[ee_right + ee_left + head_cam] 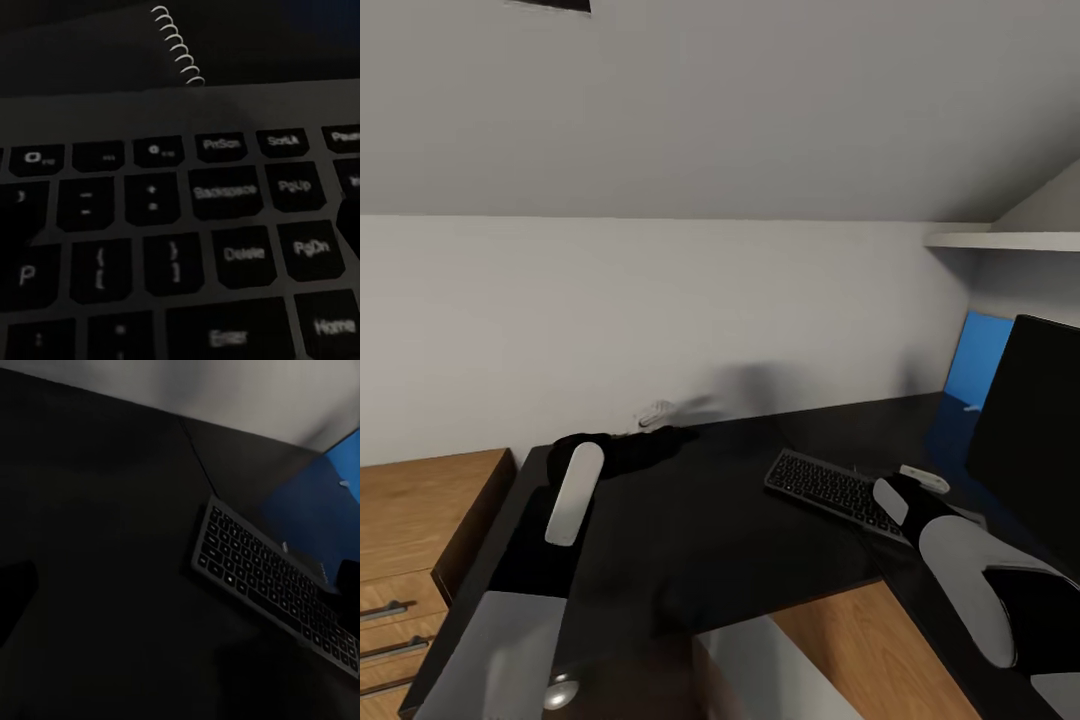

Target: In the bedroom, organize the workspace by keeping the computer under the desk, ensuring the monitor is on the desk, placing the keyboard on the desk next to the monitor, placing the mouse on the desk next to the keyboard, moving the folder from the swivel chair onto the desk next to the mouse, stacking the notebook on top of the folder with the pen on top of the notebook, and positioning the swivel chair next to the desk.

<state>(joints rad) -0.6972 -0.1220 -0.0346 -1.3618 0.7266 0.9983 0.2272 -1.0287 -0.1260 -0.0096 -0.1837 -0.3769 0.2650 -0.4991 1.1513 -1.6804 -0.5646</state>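
The black keyboard [825,488] lies at an angle on the black desk [710,530], left of the black monitor [1030,430]. My right gripper [895,500] is low over the keyboard's right end, and its wrist camera sits close above the keys [172,247]. A wire spiral [178,46], like a notebook's binding, shows just beyond the keyboard. The small pale object [925,478] there is part of that gripper. The blue folder [977,360] is at the far corner behind the monitor. My left gripper [635,448] hovers over the desk's far left. The left wrist view shows the keyboard [270,585] and folder [330,502].
A wooden chest [420,520] with bar handles adjoins the desk's left end. A white shelf [1010,240] hangs above the monitor. A light-grey box [760,660], perhaps the computer, stands below the desk's front edge. A round silver drawer knob [560,692] shows below my left arm.
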